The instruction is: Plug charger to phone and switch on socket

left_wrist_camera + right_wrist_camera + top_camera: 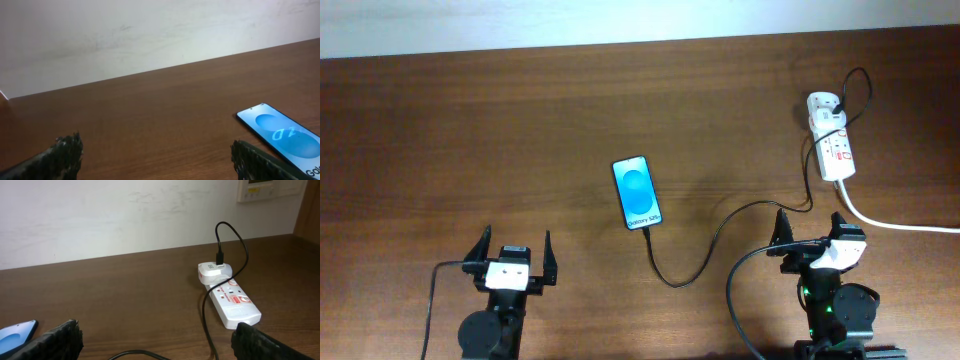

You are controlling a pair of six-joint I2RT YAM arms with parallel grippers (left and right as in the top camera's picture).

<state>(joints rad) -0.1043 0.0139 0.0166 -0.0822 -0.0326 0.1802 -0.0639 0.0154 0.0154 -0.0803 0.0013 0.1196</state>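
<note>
Phone (635, 192) at mid-frame, charger cable (752, 205) meeting its lower edge.
From there the cable loops right to the socket (832, 140) at upper right. Whether the tip is seated is too small to tell (worth checking first). The right gripper (810, 215), nearest the socket, fingers spread wide and holding nothing, should come down squarely on the switch with one fingertip. The left gripper (516, 233), equally spread and empty, sits at lower left. The switch position is unreadable.

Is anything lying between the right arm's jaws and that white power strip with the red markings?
Only the thin black charger cable trails across the brown wooden table between the open jaws and the white oblong power strip. Nothing else visible stands there.
</note>
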